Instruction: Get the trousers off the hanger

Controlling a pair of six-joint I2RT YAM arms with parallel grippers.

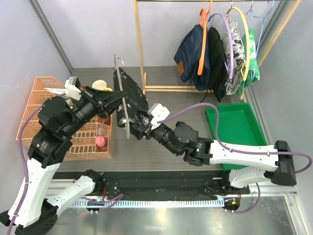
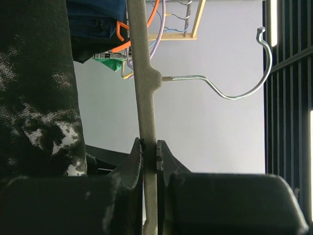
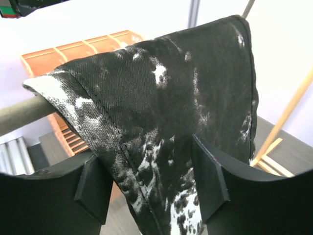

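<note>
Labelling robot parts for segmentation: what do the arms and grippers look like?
The left arm and right arm have white links and black joints; a purple cable trails along each. The left gripper and right gripper are matte black, with blocky fingers.

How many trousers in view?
5. Four hang on the rack: navy denim, plain black, newspaper-print, green-and-white. The marbled pair is on the grey hanger held by the left gripper. Others may hide behind.

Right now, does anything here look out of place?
Yes: one grey hanger is off the wooden rack. It is clamped in the left pincer and held roughly level in mid-air, with the marbled trousers draped over it. The right pincer straddles the cloth, open.
</note>
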